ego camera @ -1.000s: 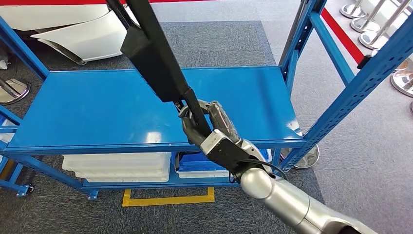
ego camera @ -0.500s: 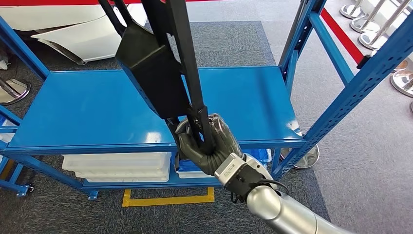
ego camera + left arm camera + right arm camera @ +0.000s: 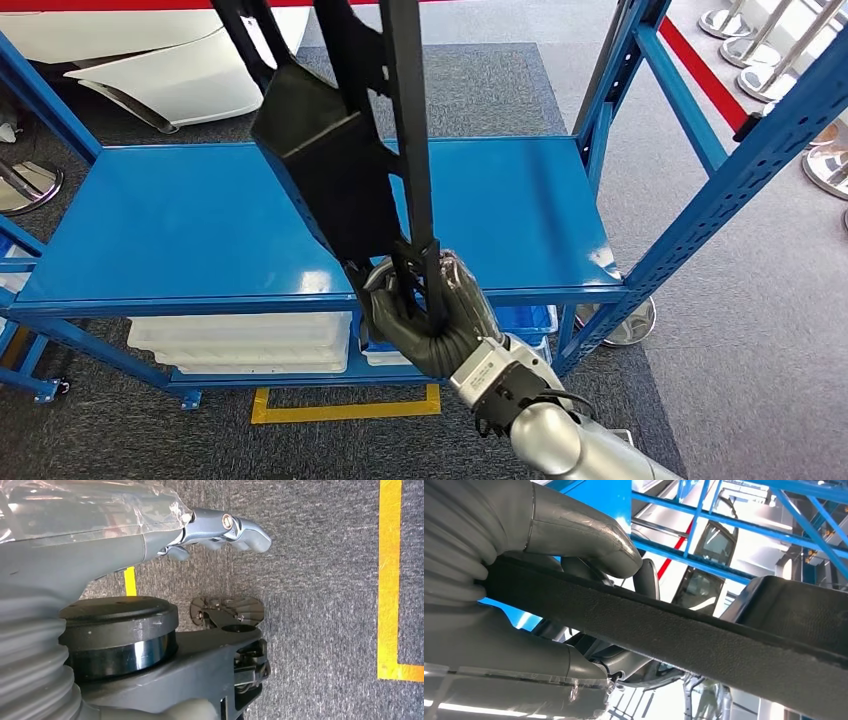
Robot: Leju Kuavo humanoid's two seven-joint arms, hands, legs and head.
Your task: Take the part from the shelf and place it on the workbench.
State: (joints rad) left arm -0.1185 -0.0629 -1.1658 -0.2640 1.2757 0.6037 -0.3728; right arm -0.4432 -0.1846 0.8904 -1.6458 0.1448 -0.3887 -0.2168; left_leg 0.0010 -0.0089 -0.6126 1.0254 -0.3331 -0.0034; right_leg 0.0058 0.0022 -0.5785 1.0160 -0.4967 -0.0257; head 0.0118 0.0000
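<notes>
Black part [image 3: 345,150] held upright, lifted off the blue shelf [image 3: 180,230], its upper end running out at twelve o'clock. Lower end at six o'clock, above the shelf's front edge — bare blue deck to nine and three. Right hand [image 3: 425,310] wrapped tight around the part's narrow bar. Left hand [image 3: 220,527] over grey carpet [image 3: 320,580] — fingers loosely curled, holding nothing.

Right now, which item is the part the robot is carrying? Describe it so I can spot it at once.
Find the blue shelf in the head view. Over its front edge the right hand grips the black part by its lower end. Unlike the white trays lying below, it is long, dark and raised upright.
</notes>
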